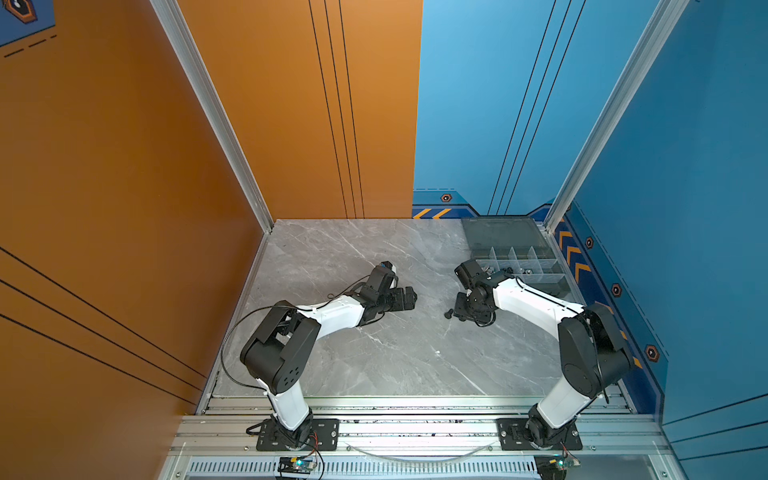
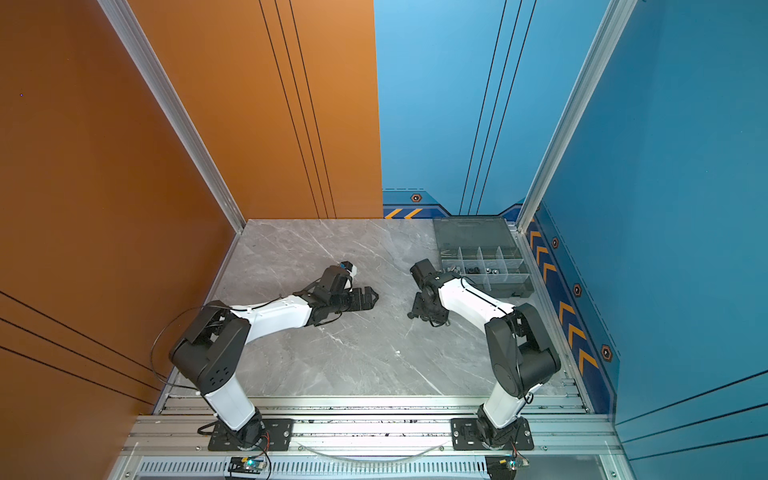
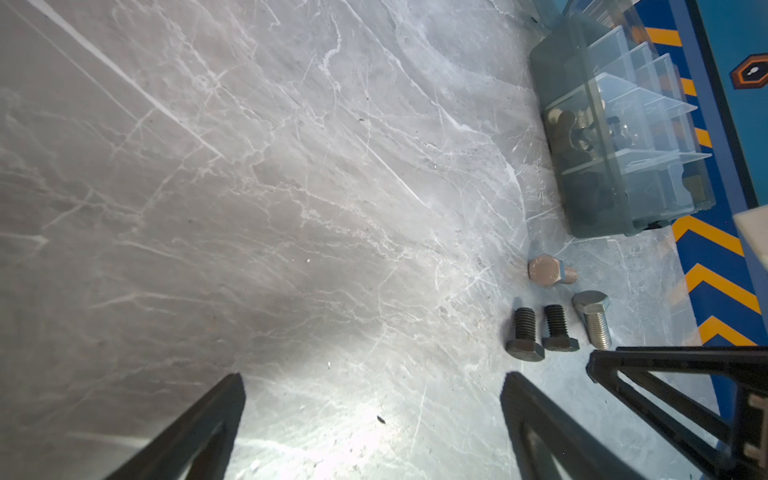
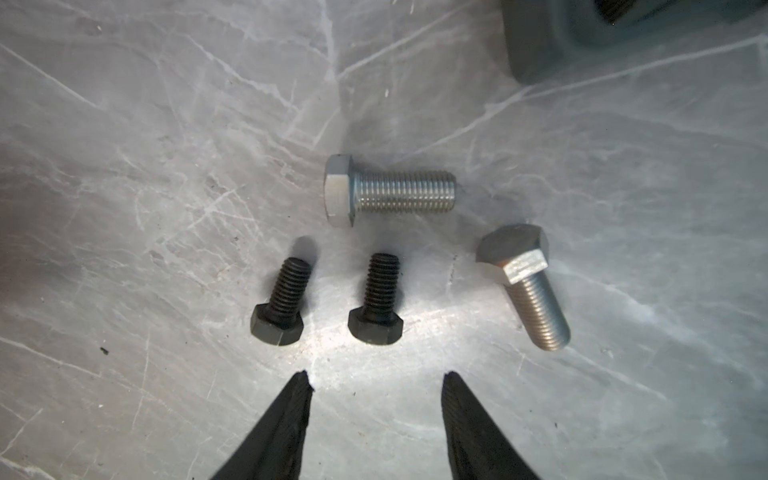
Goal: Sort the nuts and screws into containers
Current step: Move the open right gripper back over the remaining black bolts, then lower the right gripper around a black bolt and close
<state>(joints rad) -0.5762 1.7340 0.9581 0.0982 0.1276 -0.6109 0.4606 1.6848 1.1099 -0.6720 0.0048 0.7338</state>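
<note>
We see the left gripper (image 3: 374, 384) spread wide and empty above the table (image 3: 208, 187), then the right gripper (image 4: 376, 380), jaws apart and holding nothing, just short of two black screws (image 4: 377, 301) and two silver screws (image 4: 390, 191) lying flat, with the box (image 2: 511, 291) at far right.

Floor: grey marble-look tabletop (image 1: 374, 353), white-veined.
Walls: orange panel (image 1: 104, 166), 9 to 12 o'clock; blue panel (image 1: 685, 166), 12 to 3 o'clock.
Trim: yellow chevrons (image 1: 572, 252), 3 o'clock.
Frame: aluminium rails (image 1: 415, 428), 6 o'clock.
</note>
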